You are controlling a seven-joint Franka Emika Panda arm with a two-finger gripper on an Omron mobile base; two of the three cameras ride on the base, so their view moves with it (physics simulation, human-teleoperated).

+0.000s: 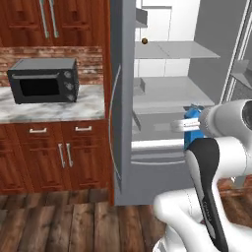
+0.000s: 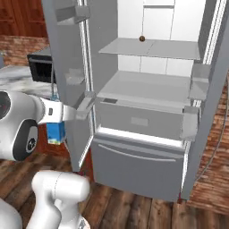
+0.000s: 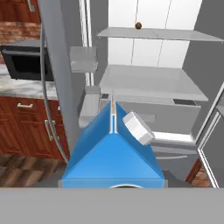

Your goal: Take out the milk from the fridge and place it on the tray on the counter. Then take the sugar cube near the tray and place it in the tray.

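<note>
The gripper is clamped on the milk, held in the air just near the open fridge. The carton is blue, gabled, with a white cap.

One milk carton, blue, gabled top, one white cap. One fridge, both doors open; two bare shelves inside, two drawer fronts below them. One small brown ball at back edge of upper shelf. One black microwave on counter. One white robot arm.
</note>
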